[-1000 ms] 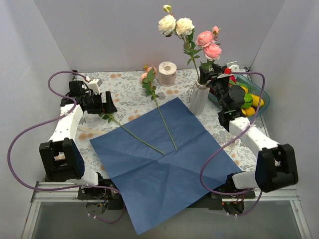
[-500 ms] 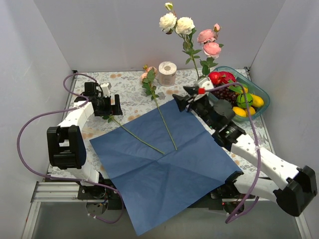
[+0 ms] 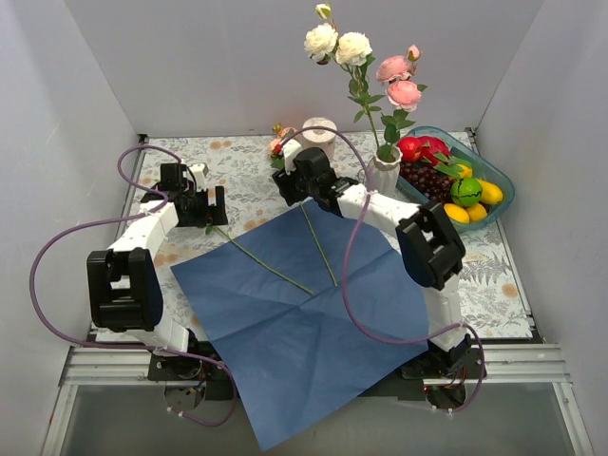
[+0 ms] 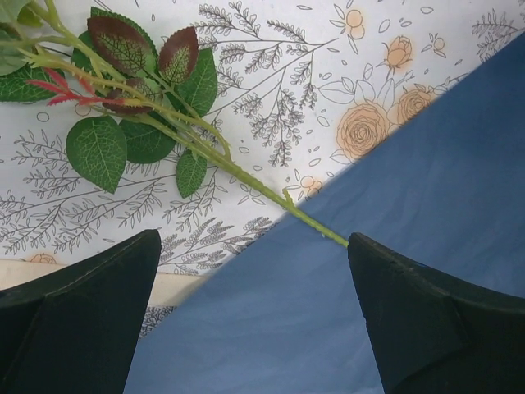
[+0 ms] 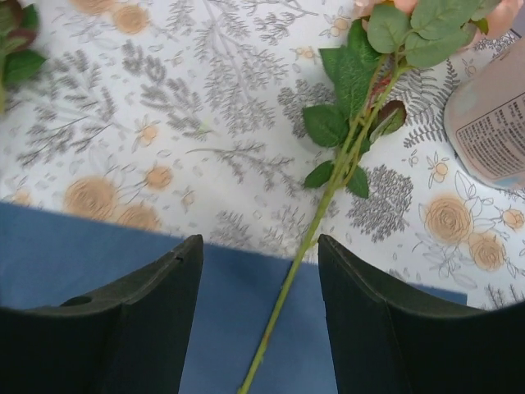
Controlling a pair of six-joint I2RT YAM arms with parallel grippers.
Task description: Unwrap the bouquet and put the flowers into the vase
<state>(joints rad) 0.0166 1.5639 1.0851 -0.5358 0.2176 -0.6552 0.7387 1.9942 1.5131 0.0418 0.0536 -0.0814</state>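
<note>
Both grippers are released and hold nothing: the right gripper (image 5: 259, 243) straddles the thin stem of 1 loose rose (image 5: 326, 197) at the edge of the blue paper (image 5: 82, 242). The left gripper (image 4: 253, 238) hangs over the second rose (image 4: 246, 175), and the vase (image 3: 384, 179), with flowers (image 3: 353, 52) in it, stands near the right gripper. Since that stem lies flat, the right fingers may well close above it or pinch the paper too, and a stem gripped off-centre could swing and tip the narrow vase.

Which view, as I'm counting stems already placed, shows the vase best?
Top external: the vase stands upright beside the fruit basket, roses rising from it. Neither wrist view shows it.
</note>
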